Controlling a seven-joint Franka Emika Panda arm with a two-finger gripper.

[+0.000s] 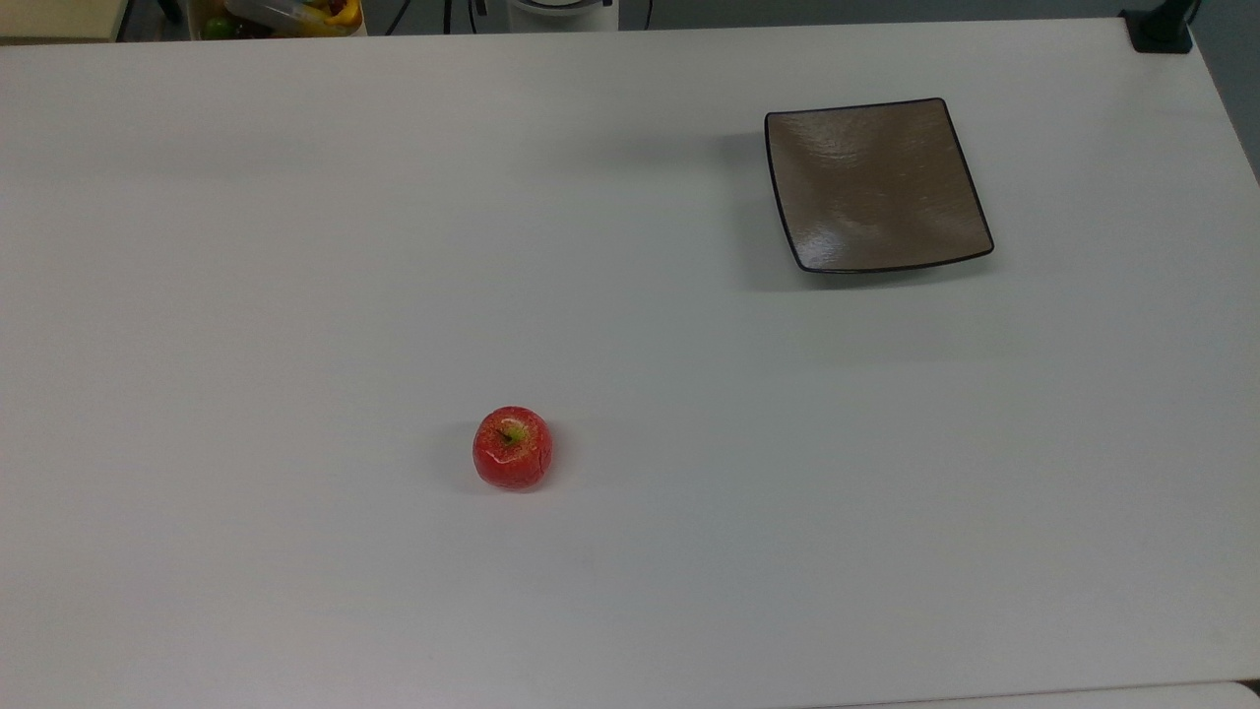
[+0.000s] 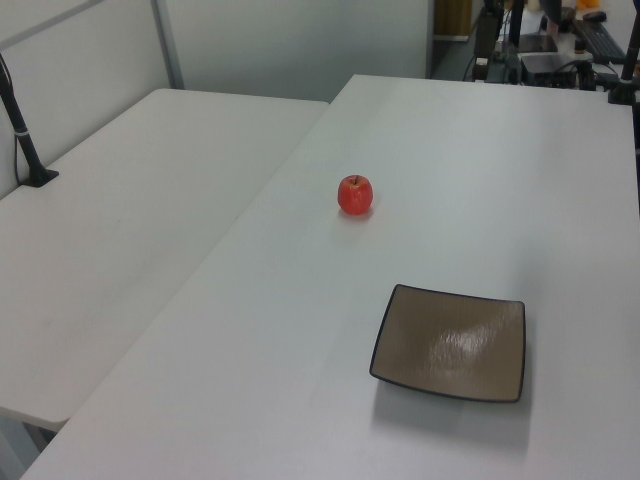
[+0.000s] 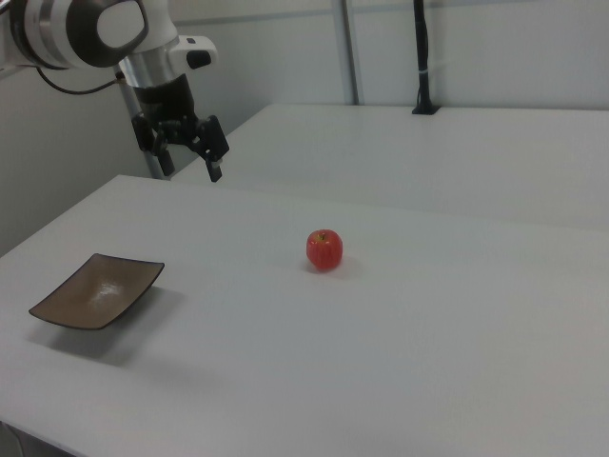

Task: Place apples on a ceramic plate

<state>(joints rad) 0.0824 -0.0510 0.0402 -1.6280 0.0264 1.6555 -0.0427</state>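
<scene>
Gripper, fingers apart and empty, hangs at the right view's upper left above the white table; apple sits mid-frame, well apart from the ceramic plate at lower left.

no readable text, label, brand, number or sign anywhere: none on the table's things, none on the arm.

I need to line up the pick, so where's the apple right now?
The apple sits on the bare white table, lower left of centre in the top view, well apart from the ceramic plate at upper right.
</scene>
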